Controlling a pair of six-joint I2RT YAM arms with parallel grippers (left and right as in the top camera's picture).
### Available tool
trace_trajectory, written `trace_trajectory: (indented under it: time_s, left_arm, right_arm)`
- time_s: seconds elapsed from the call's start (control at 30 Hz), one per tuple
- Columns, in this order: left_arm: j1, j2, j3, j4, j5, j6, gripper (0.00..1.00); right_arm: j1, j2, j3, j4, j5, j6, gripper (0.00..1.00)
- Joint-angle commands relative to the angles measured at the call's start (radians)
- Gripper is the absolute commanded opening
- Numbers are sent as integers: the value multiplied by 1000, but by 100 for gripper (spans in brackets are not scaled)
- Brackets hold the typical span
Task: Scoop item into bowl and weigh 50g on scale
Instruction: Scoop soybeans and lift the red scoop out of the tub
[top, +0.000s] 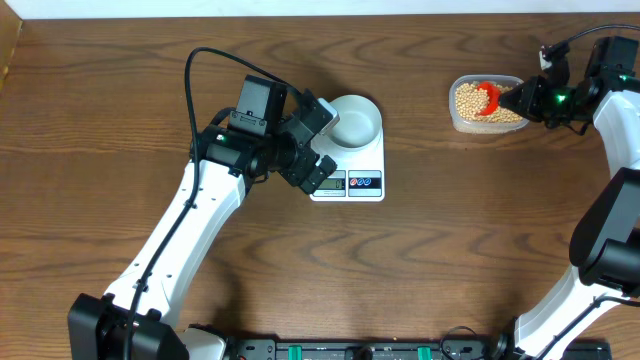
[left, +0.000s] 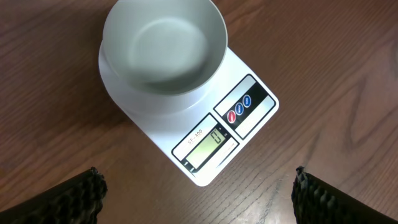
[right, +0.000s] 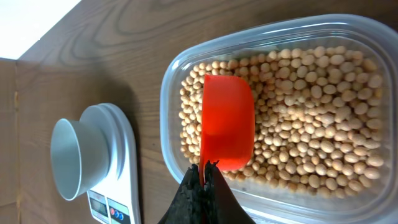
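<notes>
Scooping now: your right gripper (right: 202, 177) clenches the red scoop (right: 227, 118) over the soybeans (right: 311, 124), left gripper (left: 199, 196) gapes; dig and lift next.

A red scoop (right: 227, 118) is inside a clear tub (right: 171, 81) on the table (top: 320, 270)
</notes>
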Motion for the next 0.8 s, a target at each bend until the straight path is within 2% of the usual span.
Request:
trace_trajectory:
  time_s: [0.0, 0.4, 0.77]
  left_arm:
    - [0, 4, 2, -3, 16, -13, 98]
    - [0, 4, 2, -3, 16, -13, 98]
    - [0, 4, 2, -3, 16, -13, 98]
  right_arm:
    - [-11, 12, -7, 0, -72, 2, 1]
    - [-58, 12, -7, -1, -140, 2, 1]
    - [-101, 12, -7, -8, -303, -17, 1]
